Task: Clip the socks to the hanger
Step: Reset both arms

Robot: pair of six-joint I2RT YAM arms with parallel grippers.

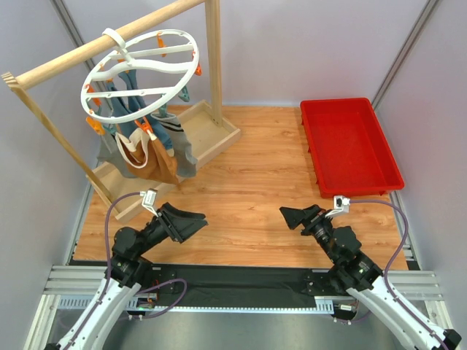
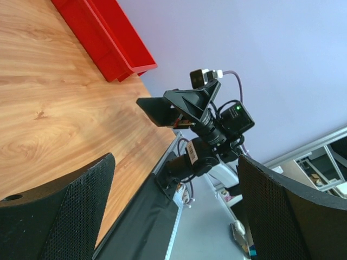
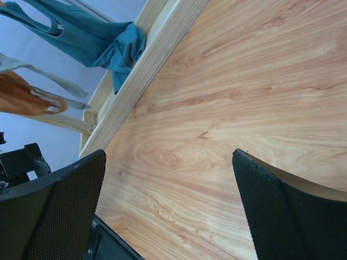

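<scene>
The white ring hanger (image 1: 142, 70) hangs by its hook from the wooden rail at the back left, with orange and teal clips around it. Under it hang a teal-blue cloth (image 1: 135, 102), a brown tote bag (image 1: 149, 160) and grey pieces (image 1: 184, 155) that look like the socks, one beside a striped cuff; I cannot tell which clips hold them. My left gripper (image 1: 191, 219) and right gripper (image 1: 290, 216) hover low over the near part of the table, pointing at each other. Both are open with nothing between their fingers (image 2: 173, 216) (image 3: 168, 211).
A red tray (image 1: 350, 146) stands at the back right. The wooden rail frame (image 1: 213, 58) has a boxed base (image 1: 219, 138) on the table at the back left. The right wrist view shows the teal cloth (image 3: 81, 32) and brown bag (image 3: 21, 97) above that base.
</scene>
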